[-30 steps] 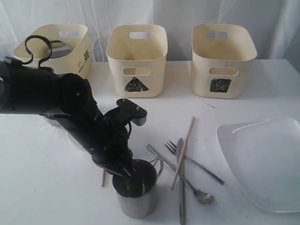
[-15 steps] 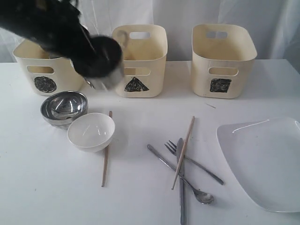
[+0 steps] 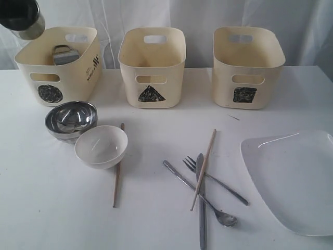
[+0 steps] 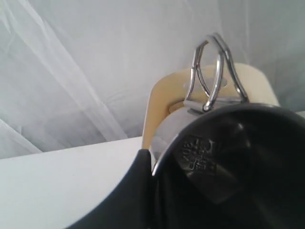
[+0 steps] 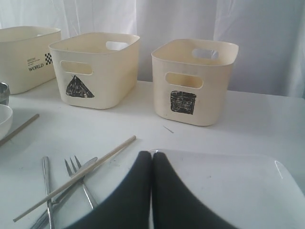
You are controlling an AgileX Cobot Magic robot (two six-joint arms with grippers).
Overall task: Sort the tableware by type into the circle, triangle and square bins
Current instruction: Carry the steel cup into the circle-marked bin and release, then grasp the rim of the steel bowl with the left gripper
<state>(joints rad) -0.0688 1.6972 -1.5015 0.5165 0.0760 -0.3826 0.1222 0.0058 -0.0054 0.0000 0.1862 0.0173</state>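
Observation:
My left gripper (image 4: 152, 160) is shut on the rim of a steel mug (image 4: 174, 126), with one finger inside it and one outside. In the exterior view that mug (image 3: 23, 18) hangs at the top left, above the circle bin (image 3: 57, 67). A second steel mug (image 3: 64, 53) lies in that bin. The triangle bin (image 3: 152, 67) and square bin (image 3: 247, 67) look empty. On the table lie a steel bowl (image 3: 71, 119), a white bowl (image 3: 101, 147), two chopsticks (image 3: 118, 164) (image 3: 203, 169), a fork (image 3: 214, 180), a knife (image 3: 201, 208), a spoon (image 3: 223, 217) and a white plate (image 3: 294, 179). My right gripper (image 5: 152, 155) is shut and empty, held level well above the table, out of the exterior view.
White curtains hang behind the bins. The cutlery lies crossed in a loose heap at the table's front middle. The two bowls touch just in front of the circle bin. The plate reaches the table's right front edge.
My left arm has lifted the steel mug from the table's front, carried it up and left past the triangle bin, and now holds it above the circle bin.

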